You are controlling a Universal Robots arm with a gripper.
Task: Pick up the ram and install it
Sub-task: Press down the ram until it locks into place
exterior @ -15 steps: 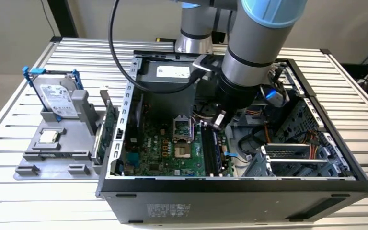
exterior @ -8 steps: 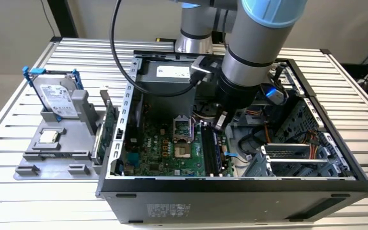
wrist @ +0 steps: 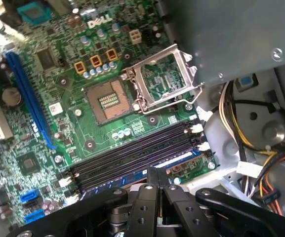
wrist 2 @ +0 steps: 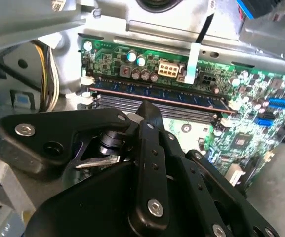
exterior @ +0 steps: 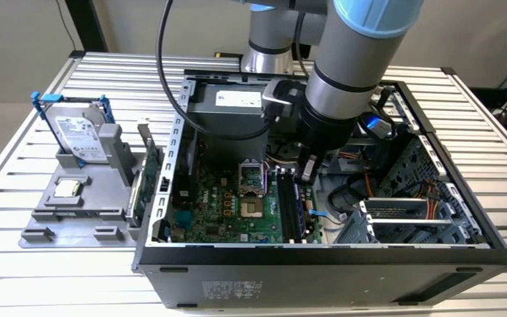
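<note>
The ram (wrist 2: 157,95) is a long thin stick standing on edge in the outermost black slot of the motherboard (wrist 2: 261,123); in the first wrist view the ram (wrist: 143,172) is a bluish strip in that same slot. My gripper (wrist 2: 148,106) is shut, its two black fingers (wrist: 152,178) pressed together with nothing between them. The tips sit right at the ram's upper edge near its middle; I cannot tell whether they touch it. In the exterior view the gripper (exterior: 306,172) hangs inside the open computer case (exterior: 324,254), over the slots (exterior: 289,201).
Next to the ram lie empty black slots (wrist: 132,153), then the bare CPU socket (wrist: 107,101) with its metal frame (wrist: 164,81) flipped open. Yellow and black cables (wrist: 231,118) run close by. At the exterior view's left, a grey holder (exterior: 68,218) carries a hard drive (exterior: 77,135), a small chip (exterior: 67,189) and a green card (exterior: 152,175).
</note>
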